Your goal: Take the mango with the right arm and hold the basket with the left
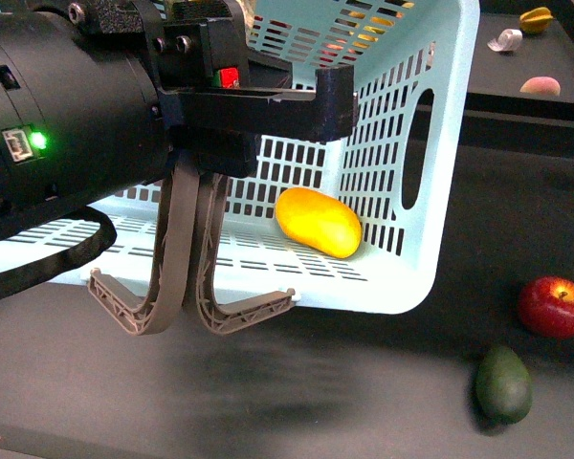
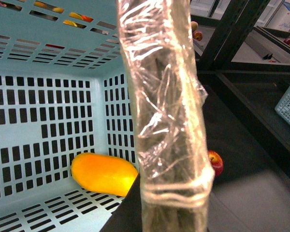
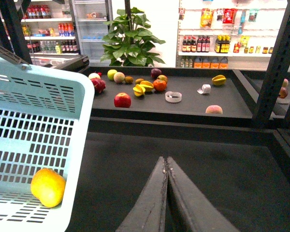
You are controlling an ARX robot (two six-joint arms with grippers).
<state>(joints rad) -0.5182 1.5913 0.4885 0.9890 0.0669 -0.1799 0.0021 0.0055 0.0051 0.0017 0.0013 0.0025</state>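
The pale turquoise basket [image 1: 402, 239] is tipped on its side and lifted off the dark table. The yellow-orange mango [image 1: 318, 222] lies inside against the lower wall. My left gripper [image 1: 333, 100], on the bulky black arm, is shut on the basket's rim. In the left wrist view a film-wrapped finger [image 2: 166, 121] crosses in front of the basket [image 2: 38, 121] and mango [image 2: 104, 174]. My right gripper [image 3: 166, 159] is shut and empty over the dark table, to the right of the basket [image 3: 48, 96] and mango [image 3: 47, 187].
A red apple [image 1: 553, 306] and a dark green avocado [image 1: 502, 384] lie on the table right of the basket. A raised dark shelf [image 3: 183, 104] behind carries several fruits. Black rack posts [image 3: 275, 63] stand at the right.
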